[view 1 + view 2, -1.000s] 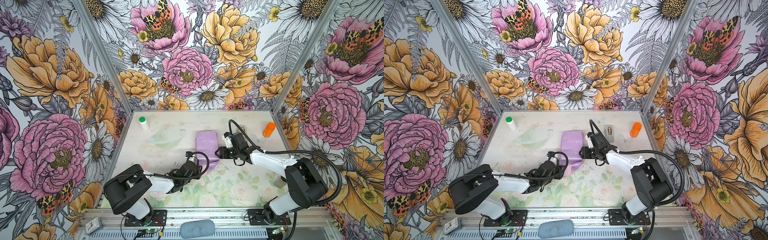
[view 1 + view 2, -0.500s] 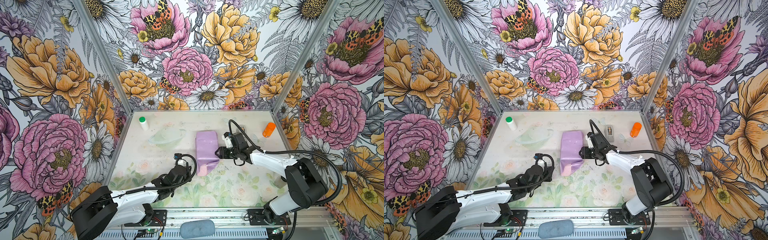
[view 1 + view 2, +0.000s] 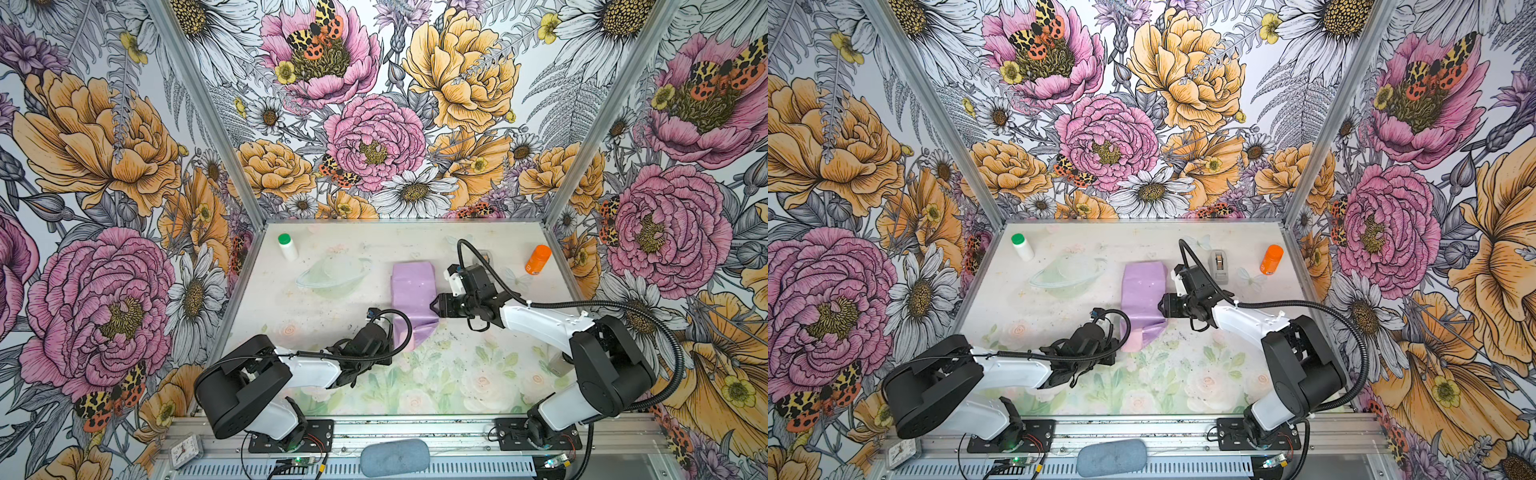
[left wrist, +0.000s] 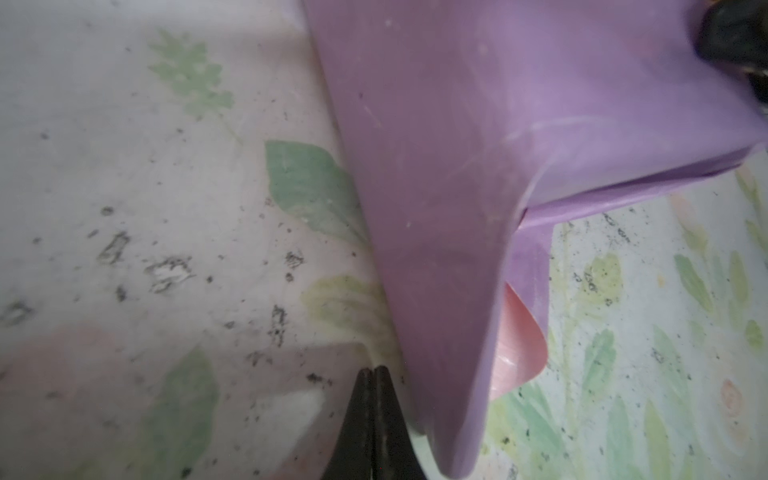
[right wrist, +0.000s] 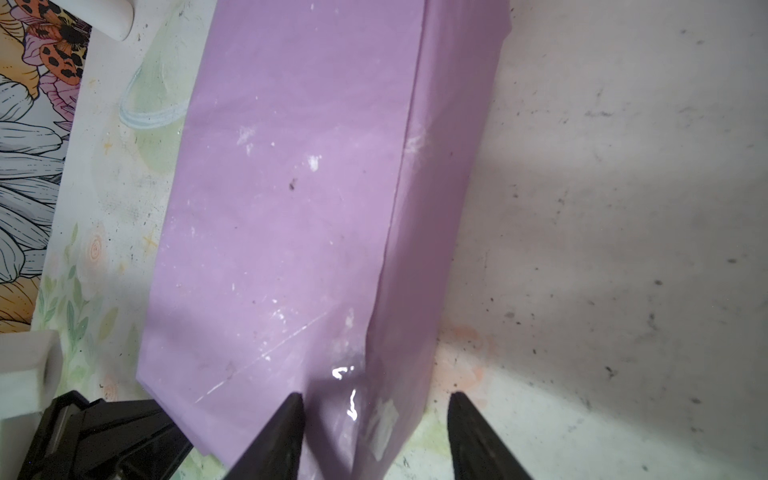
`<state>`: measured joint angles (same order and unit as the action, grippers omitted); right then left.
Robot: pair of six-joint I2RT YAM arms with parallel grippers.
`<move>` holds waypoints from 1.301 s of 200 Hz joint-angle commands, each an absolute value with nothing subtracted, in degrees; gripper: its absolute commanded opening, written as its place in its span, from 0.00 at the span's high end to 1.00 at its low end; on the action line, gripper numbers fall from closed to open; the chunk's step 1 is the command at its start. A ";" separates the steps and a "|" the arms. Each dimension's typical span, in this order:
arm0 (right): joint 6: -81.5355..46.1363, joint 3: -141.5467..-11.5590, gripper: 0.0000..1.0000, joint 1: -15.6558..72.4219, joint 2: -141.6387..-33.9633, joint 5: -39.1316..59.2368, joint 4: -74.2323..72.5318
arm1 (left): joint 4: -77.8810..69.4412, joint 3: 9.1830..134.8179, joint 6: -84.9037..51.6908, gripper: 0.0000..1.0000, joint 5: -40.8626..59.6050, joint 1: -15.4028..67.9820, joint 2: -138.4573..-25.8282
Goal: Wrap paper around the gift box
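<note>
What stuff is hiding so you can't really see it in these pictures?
- Gift box: hidden in every view; the paper covers it completely.
- Left gripper: in both top views its own wrist hides the fingertips.
- Orange bottle: label too small to read in both top views.

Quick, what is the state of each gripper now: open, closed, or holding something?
Left gripper: shut, empty, beside the paper.
Right gripper: open, jaws apart over the paper's wrapped edge, no grip seen.
</note>
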<state>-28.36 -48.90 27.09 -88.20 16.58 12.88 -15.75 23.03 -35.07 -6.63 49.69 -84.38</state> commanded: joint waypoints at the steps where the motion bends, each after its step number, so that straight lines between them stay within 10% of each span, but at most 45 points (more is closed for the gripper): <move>1: -27.29 -47.78 0.43 27.69 -87.54 16.43 15.03 | -20.75 25.57 -32.80 1.00 -2.62 49.55 -86.19; 260: -28.17 -46.42 0.42 28.31 -82.49 14.72 15.11 | -32.17 30.46 -33.20 0.94 -6.13 49.11 -101.87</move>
<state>-28.40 -47.16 27.94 -85.17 16.08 14.17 -32.08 30.48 -32.84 -4.51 49.36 -100.22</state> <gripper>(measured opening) 0.578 0.061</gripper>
